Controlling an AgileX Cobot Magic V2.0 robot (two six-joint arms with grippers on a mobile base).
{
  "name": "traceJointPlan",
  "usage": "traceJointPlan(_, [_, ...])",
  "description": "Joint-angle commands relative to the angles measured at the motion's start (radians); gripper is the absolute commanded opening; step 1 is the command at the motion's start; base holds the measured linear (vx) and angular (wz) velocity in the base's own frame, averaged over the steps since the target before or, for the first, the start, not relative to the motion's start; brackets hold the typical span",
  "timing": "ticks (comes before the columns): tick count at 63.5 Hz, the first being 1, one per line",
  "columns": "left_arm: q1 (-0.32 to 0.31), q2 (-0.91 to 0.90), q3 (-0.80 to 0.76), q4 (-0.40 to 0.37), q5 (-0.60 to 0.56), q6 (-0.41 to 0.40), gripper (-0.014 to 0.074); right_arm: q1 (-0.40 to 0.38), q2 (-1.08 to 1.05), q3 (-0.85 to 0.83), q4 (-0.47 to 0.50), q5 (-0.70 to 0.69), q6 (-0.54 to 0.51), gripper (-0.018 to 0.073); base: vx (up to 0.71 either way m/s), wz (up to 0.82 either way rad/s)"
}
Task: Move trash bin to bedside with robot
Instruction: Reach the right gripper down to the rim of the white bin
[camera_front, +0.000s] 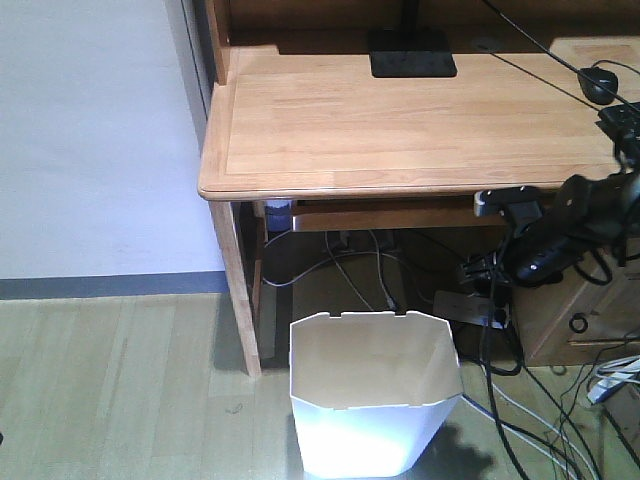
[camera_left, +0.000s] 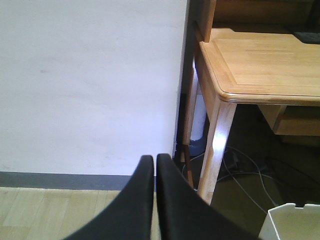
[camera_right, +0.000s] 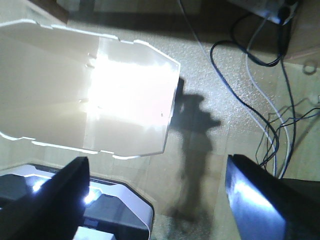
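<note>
I see the white faceted plastic trash bin (camera_front: 372, 420) on the floor (camera_front: 100, 390) in front of the light wooden desk (camera_front: 400, 120). My left claw (camera_left: 154, 162) is closed on nothing; my right claw (camera_right: 156, 165) is spread wide, touching nothing.

Front camera: high up, tilted down over desk (camera_front: 400, 120), trash bin (camera_front: 372, 420) at bottom centre. Left wrist camera: low, level, facing wall (camera_left: 85, 85) and desk corner, bin rim just creeping into lower right. Right wrist camera: close, pointing near straight down at floor (camera_right: 220, 140), bin at upper left. All three share bin.
</note>
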Motion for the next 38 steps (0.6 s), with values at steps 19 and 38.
traceJointPlan(19, [-0.003, -0.014, 0.003, -0.002, -0.066, -0.004, -0.0006, -0.104, 0.262, -0.142, 0.198, -0.069, -0.156, 0.0549, 0.0, 0.0])
traceJointPlan(38, [-0.003, -0.014, 0.003, -0.002, -0.066, -0.004, -0.0006, -0.094, 0.414, -0.202, 0.37, -0.111, -0.398, 0.0549, 0.0, 0.0])
